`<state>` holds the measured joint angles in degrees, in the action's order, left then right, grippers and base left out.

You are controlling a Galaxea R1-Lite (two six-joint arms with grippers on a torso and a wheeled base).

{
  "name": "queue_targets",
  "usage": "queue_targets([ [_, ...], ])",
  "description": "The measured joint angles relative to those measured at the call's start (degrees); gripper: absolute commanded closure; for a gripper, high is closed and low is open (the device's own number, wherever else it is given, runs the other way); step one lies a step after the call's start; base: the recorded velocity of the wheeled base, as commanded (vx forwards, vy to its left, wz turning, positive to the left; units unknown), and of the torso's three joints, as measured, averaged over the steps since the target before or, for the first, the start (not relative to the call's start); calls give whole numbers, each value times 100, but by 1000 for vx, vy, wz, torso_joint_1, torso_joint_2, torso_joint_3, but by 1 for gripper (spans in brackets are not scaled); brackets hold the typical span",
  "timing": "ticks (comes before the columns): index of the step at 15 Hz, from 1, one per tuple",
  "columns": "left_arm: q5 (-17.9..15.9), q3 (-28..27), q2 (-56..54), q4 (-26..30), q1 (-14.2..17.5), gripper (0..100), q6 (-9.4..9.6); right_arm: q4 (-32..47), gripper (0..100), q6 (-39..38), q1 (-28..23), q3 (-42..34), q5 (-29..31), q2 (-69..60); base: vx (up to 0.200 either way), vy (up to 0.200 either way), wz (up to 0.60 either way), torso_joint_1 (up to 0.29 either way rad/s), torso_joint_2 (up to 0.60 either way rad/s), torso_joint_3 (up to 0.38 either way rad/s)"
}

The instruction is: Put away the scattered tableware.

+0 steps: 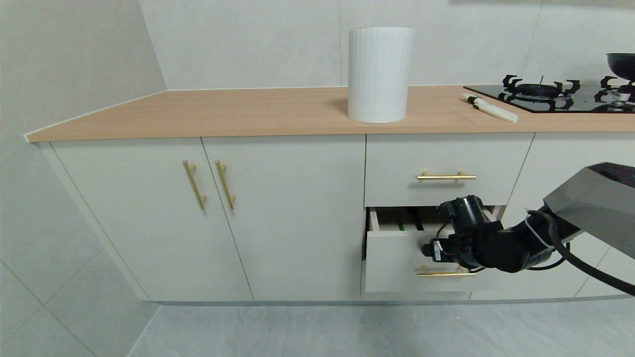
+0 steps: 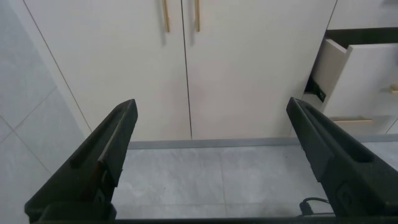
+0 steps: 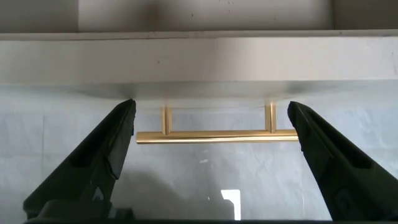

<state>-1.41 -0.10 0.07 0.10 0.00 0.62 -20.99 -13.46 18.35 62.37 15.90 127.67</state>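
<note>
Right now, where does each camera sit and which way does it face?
Head: on the head, facing forward and down at the counter and doors; right arm low by the open drawer.
Left wrist: on the left wrist, facing the floor and doors; open left gripper frames it.
Right wrist: on the right wrist, close on the drawer's handle; open right gripper flanks it.
Shared: head and left wrist both show the drawer.

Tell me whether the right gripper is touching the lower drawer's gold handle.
Cannot tell. In the right wrist view the gold handle lies between the right gripper's open fingers, but neither contact nor a gap shows plainly.
</note>
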Motion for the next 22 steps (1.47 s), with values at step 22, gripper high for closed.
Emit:
queue_targets([
  [22, 0, 0, 0, -2, 0, 0, 0, -2271, 0, 22, -658, 467, 6, 1133, 0, 0, 0, 0, 0, 0],
])
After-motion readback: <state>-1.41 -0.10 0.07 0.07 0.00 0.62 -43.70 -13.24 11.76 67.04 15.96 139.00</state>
